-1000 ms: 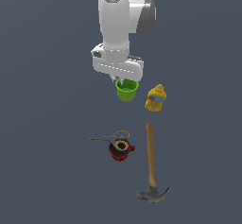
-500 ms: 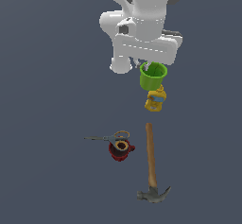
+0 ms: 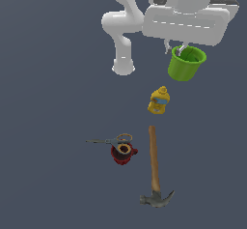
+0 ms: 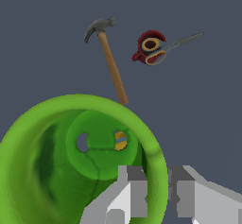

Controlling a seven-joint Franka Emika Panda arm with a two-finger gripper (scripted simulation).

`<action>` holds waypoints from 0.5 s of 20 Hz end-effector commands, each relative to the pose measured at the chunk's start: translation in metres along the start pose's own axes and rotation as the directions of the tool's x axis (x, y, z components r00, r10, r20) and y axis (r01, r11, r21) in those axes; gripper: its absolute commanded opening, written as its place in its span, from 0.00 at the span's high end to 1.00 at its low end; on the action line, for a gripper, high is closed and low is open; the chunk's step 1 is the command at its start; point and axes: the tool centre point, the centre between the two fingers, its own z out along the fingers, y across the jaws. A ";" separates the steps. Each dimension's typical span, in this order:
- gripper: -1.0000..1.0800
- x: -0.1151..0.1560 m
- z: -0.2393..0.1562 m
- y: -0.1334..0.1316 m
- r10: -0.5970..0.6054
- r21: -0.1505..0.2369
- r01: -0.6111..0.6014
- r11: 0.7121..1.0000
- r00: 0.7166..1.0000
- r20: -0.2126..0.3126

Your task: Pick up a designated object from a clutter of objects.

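Dark grey floor [image 3: 53,68] everywhere beneath me. My gripper [image 4: 158,190] pinches the thick rim of the small bright green plastic cup [image 3: 186,63], one finger [image 4: 127,190] inside, one outside, holding it tilted, well above the clutter. Nearest the cup: the yellow mustard-style bottle [image 3: 158,101]. Beyond it lies the wooden-handled claw hammer [image 3: 154,167], then the dark red mug [image 3: 122,153] touching the orange-handled grey scissors [image 3: 110,140].

In the wrist view the green cup [image 4: 71,171] runs off the frame edge and hides most of the yellow bottle [image 4: 120,141]; the scissors [image 4: 165,48] cover part of the red mug [image 4: 145,46].
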 end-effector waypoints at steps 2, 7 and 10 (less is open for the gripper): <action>1.00 -0.003 -0.019 -0.020 0.001 0.002 -0.001 1.000 1.000 -0.001; 1.00 -0.004 -0.036 -0.039 0.001 0.002 -0.001 1.000 1.000 -0.001; 1.00 -0.005 -0.042 -0.047 0.002 0.003 -0.002 1.000 1.000 -0.001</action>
